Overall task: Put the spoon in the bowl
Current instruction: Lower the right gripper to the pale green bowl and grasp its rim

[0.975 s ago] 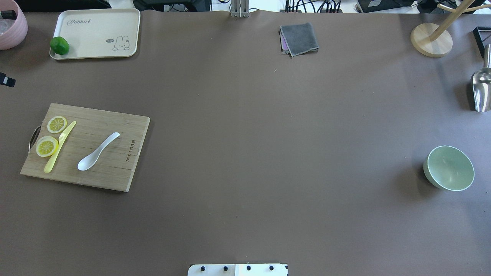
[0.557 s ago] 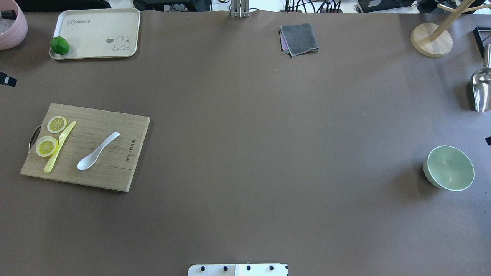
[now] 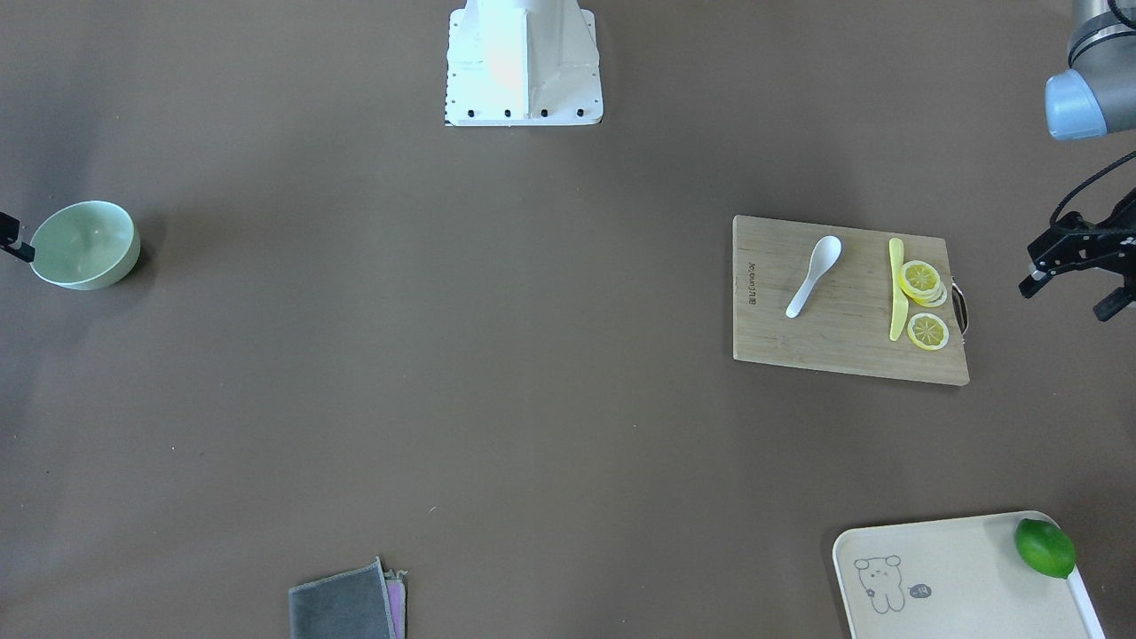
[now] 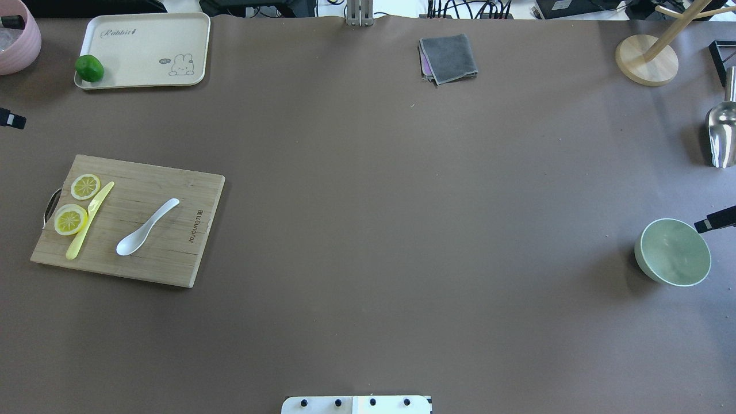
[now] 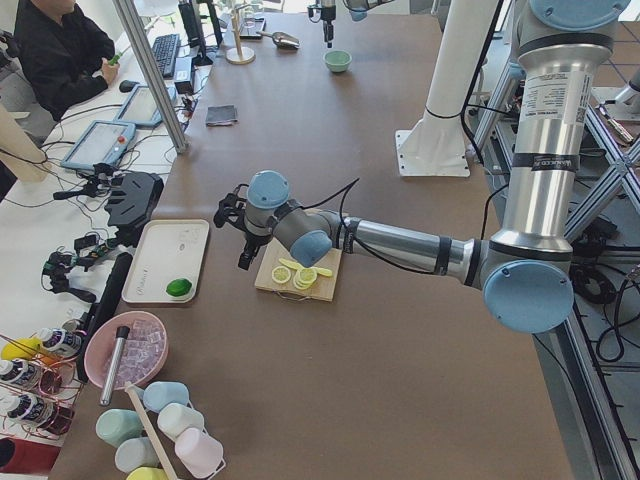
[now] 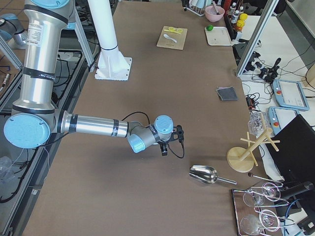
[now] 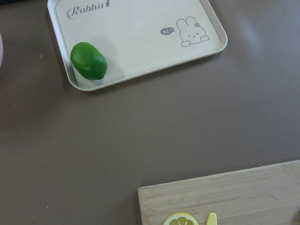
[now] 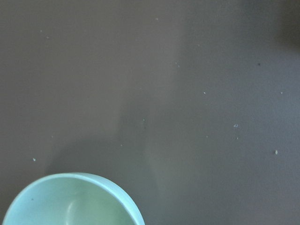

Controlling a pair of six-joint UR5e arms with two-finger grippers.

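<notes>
The white spoon [image 4: 146, 227] lies on a wooden cutting board [image 4: 172, 184] at the left, scoop toward the robot; it also shows in the front view [image 3: 812, 277]. The mint-green bowl [image 4: 673, 252] stands empty at the right, and its rim shows in the right wrist view [image 8: 70, 199]. My left gripper [image 3: 1069, 295] hovers open and empty beyond the board's handle end, apart from the spoon. One fingertip [image 4: 715, 220] of my right gripper shows just beside the bowl's far rim; the gripper is open.
A yellow knife [image 4: 86, 224] and lemon slices [image 4: 85, 186] share the board. A cream tray [image 4: 144, 46] with a lime [image 4: 89, 68] is at the back left. A grey cloth [image 4: 448, 57], a wooden stand [image 4: 647, 60] and a metal scoop [image 4: 721, 135] lie at the back and right.
My right gripper's fingertip has come in from the right edge toward the bowl's far rim. The spoon, bowl and left gripper have not moved.
</notes>
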